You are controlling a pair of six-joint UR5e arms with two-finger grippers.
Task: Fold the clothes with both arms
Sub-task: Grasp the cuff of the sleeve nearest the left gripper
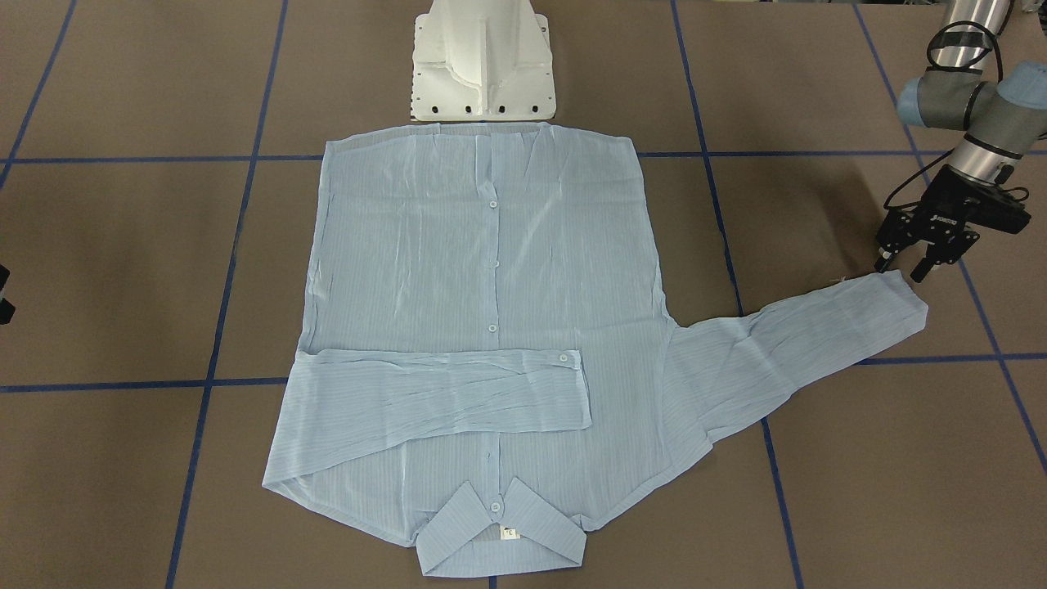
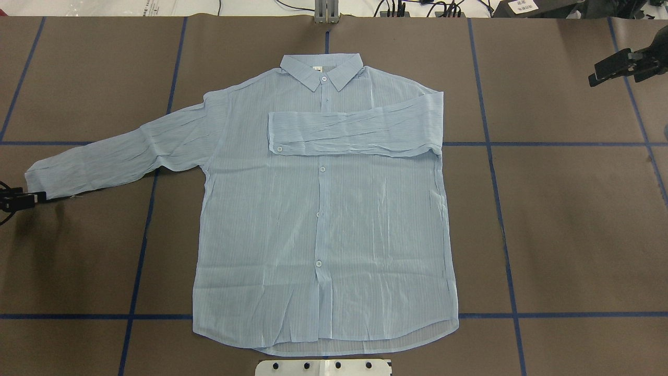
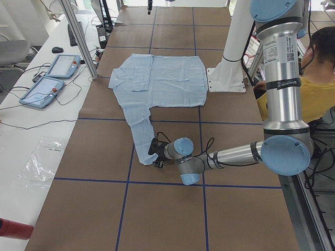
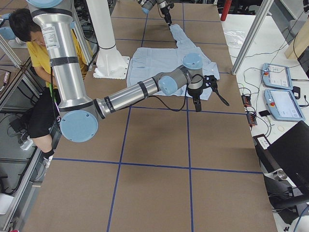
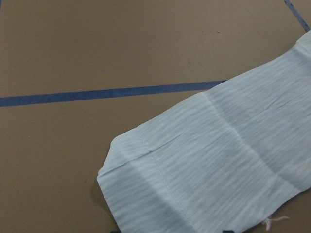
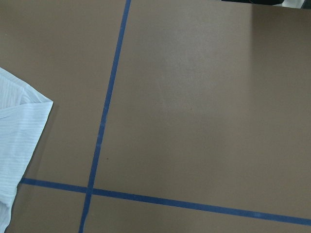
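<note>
We see the thin light-blue pinstriped button-up shirt (image 2: 323,209) flat mid-desk, collar twd far edge, hem by the white pedestal base (image 1: 483,61). R sleeve folded across chest. L sleeve (image 2: 120,151) stretches twd desk's left edge, where the left gripper (image 1: 901,268) is closing at the cuff. The right gripper (image 2: 600,73) is near the far-right corner, grip state: open.
</note>
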